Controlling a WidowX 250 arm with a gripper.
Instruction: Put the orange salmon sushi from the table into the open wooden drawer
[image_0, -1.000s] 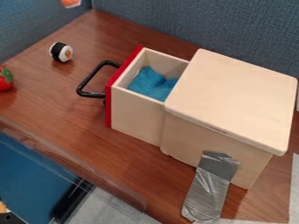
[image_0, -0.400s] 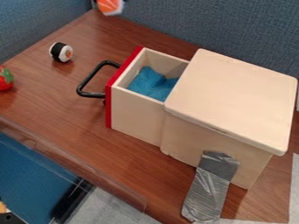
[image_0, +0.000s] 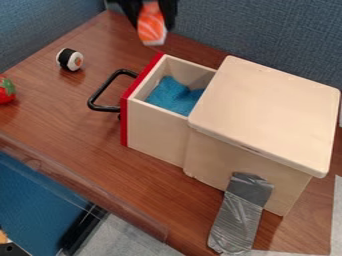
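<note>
The wooden box is the landmark. Its open drawer juts toward the black handle, blue cloth inside. Above and beyond the drawer, the gripper grips an orange-and-white sushi piece. Left of the box sits a black-and-white sushi roll.

Looks down at a slant from a fixed spot above the brown table, facing the blue-grey partition behind. Sits fairly near, with the wooden box large at right, and takes in the table's near edge at lower left.
</note>
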